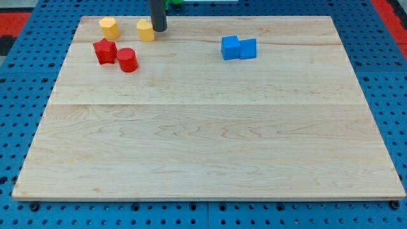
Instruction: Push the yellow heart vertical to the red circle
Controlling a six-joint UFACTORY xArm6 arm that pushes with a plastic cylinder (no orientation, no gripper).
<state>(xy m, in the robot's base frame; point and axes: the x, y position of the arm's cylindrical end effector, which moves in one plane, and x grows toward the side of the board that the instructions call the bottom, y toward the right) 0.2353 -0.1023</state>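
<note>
The red circle (pixel 128 60) stands near the board's top left. A red star-like block (pixel 105 50) touches it on its upper left. Two yellow blocks sit above them: one (pixel 109 27) further left that looks many-sided, and one (pixel 145 30) to its right, above and slightly right of the red circle. Its shape is hard to make out; it may be the heart. My tip (pixel 158 30) is down on the board, right against the right side of that right-hand yellow block.
Two blue blocks touch each other at the top centre-right: an irregular one (pixel 231 47) and a cube-like one (pixel 248 48). The wooden board (pixel 203 140) ends close behind the yellow blocks at the view's top; blue pegboard surrounds it.
</note>
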